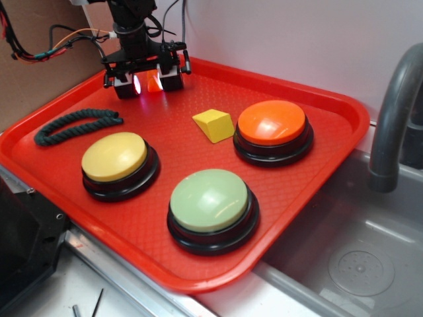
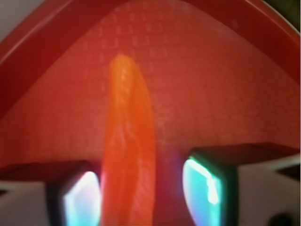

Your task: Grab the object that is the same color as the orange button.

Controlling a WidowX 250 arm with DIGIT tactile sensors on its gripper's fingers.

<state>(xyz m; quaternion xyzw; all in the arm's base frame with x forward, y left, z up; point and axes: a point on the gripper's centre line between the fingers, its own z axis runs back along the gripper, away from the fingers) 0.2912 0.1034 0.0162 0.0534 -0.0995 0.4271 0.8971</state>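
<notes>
One small orange object [image 2: 128, 150] lies on the red tray [image 1: 317, 165], between the two fingers of the gripper [image 1: 148, 83] at the tray's far corner. In the wrist view it is a long ridged orange piece with a rounded tip pointing away from the camera, and it sits closer to the left-hand finger pad [image 2: 81, 200] than to the right-hand one, where a strip of red tray shows between pad and object. The jaws stand part open, wider than the object. The wrist picture is blurred, so whether the nearer pad actually touches the object is hard to say; nothing shows it gripped. In the exterior view a sliver of orange [image 1: 153, 82] shows between the dark fingers, low at the tray surface.

Outward from there the tray carries three dome buttons on black round bases: one orange button [image 1: 271, 123] towards the right, one yellow button [image 1: 114, 156] on the left, and one pale green button [image 1: 209, 200] nearest the camera. One yellow wedge block [image 1: 214, 125] lies just beside the orange button, on the gripper's side of it. One dark green rope [image 1: 76, 125], folded into a loop, lies near the tray's left edge, behind the yellow button. The tray rests beside a grey sink [image 1: 357, 264] with a dark faucet [image 1: 396, 105] arching over it.
</notes>
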